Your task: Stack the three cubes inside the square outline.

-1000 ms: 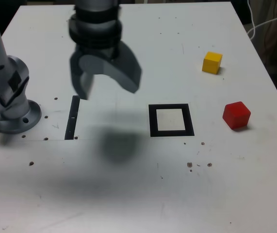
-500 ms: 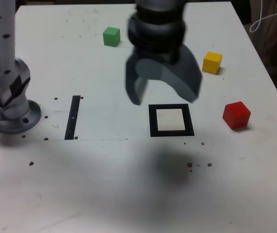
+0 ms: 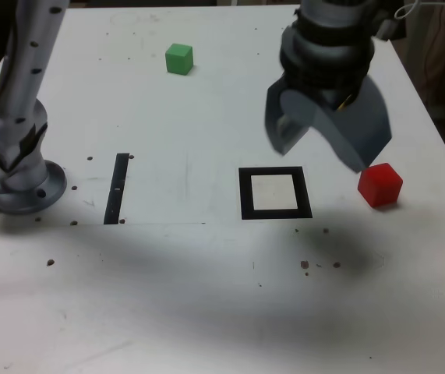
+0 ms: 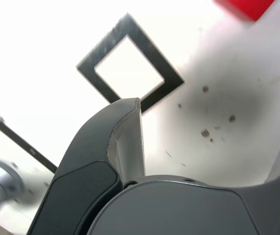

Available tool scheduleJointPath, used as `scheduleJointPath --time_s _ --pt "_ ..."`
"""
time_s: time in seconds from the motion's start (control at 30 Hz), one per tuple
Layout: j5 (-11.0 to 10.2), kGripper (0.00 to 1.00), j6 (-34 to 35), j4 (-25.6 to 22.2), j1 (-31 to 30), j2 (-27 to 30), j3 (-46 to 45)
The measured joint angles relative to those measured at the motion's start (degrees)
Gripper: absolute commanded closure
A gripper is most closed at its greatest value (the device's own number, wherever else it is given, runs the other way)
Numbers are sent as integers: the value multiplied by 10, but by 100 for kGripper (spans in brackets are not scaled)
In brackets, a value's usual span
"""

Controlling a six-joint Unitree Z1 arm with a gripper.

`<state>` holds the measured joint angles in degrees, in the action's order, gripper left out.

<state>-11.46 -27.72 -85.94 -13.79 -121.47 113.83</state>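
1. While the end effector (image 3: 327,144) hangs in the upper right of the exterior view, its jaws are spread wide with nothing between them.
2. Just below and to the exterior view's right of it sits the red cube (image 3: 379,185), on the table (image 3: 206,296) at mid-right of the frame; one jaw tip nearly overlaps the cube's upper left corner as seen from here, though I judge it to be above the cube, not touching it.
3. In the wrist view the red cube (image 4: 245,7) only shows as a cut-off corner at the frame's edge, so it is not yet between the jaws.
4. The square outline (image 3: 274,192) lies at centre frame, near the red cube on the exterior view's left, and holds no cube.
5. The green cube (image 3: 179,58) rests in the upper left, well apart from everything; the yellow one I cannot see, perhaps hidden behind the arm.
6. My guess is red comes first: a short shift toward the exterior view's right, then a descent. A cube has no long axis, so jaw alignment with its faces is what matters.
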Motion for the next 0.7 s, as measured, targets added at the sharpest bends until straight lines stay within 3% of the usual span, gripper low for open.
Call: scheduleJointPath --time_s 0.27,0.5,0.7 --pt "-65 0 -132 -3 12 -42 41" --pt "-72 1 -207 -11 15 -105 115" --pt "-72 5 -228 -6 15 -138 143"
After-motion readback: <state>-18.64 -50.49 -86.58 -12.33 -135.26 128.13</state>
